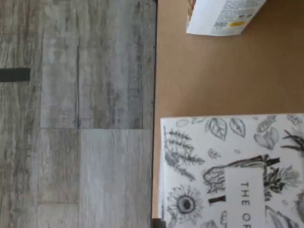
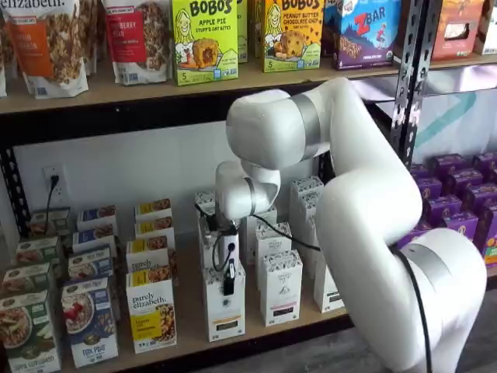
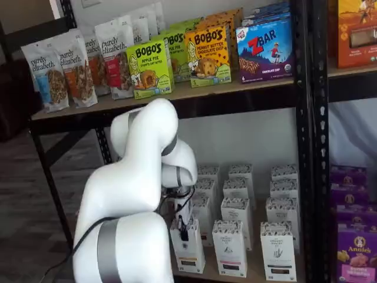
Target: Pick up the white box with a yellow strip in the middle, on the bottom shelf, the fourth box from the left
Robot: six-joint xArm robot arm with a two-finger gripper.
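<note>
White box (image 2: 225,307): front of bottom shelf (image 2: 186,330), upright.
Gripper (image 2: 230,281): fingers clamped on its top, ready to lift.

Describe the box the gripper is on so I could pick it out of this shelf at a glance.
Start at the bottom shelf, under the board with the Bobo's boxes. Among its tall white cartons, find the front one directly under the gripper: that is the white box. Its low strip label is yellowish-tan, while the neighbour carton beside it carries a pink strip.
</note>
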